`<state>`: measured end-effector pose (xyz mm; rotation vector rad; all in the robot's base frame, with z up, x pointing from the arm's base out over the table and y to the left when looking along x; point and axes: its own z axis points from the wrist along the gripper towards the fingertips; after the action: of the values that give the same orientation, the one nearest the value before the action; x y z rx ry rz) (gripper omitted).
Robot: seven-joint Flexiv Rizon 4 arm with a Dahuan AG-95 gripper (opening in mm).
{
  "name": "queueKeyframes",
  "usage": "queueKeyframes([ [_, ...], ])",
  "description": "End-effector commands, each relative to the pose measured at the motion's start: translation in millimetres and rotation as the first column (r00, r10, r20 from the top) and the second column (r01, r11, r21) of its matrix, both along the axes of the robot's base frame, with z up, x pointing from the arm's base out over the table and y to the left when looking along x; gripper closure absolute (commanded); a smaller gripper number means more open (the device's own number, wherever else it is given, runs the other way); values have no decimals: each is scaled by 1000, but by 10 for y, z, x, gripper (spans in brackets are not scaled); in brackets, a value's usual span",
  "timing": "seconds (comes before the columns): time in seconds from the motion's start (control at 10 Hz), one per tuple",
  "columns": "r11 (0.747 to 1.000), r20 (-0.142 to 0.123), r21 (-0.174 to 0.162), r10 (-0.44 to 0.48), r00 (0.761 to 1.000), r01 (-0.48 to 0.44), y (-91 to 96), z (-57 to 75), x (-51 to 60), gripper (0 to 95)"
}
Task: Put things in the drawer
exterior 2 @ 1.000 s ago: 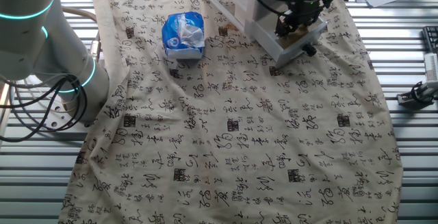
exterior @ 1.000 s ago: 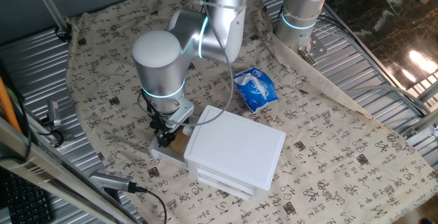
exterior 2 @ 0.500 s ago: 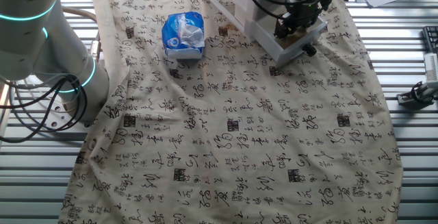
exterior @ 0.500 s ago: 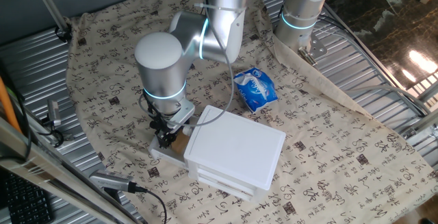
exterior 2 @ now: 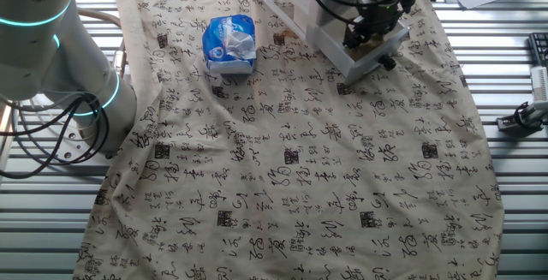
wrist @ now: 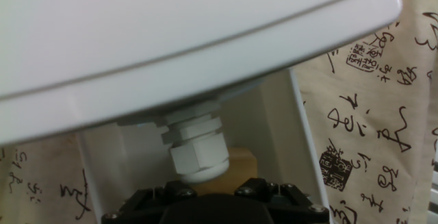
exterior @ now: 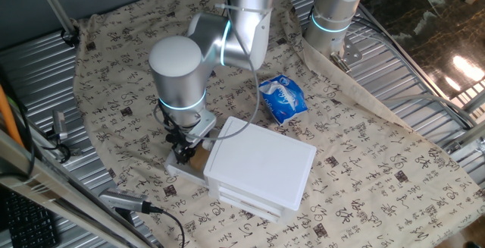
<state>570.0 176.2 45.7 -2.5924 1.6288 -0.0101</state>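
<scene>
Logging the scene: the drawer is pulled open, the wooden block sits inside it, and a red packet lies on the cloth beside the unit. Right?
Not quite: the packet is blue and white, as both fixed views show. The drawer is open, with the wooden block inside.

Only illegible calligraphy on cloth (exterior 2: 282, 160)

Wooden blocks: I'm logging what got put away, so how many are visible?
1. The wooden block sits in the open bottom drawer, beneath the gripper. Others may be hidden.
</scene>
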Motion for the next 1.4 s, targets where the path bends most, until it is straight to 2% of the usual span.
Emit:
queueKeyframes([
  [0.1, 1000, 2, 1, 8, 1000, -8, -3, 2, -1, 570],
  [0.2, 1000, 2, 2, 12, 1000, -12, -3, 2, -1, 380],
  [0.7, 1000, 1, 13, 10, 1000, -10, -2, 13, -2, 380],
  [1.2, 1000, -1, 15, 1, 1000, -1, 13, 110, -11, 380],
  [1.4, 1000, -12, 13, 4, 1000, -4, 17, 152, -16, 380],
])
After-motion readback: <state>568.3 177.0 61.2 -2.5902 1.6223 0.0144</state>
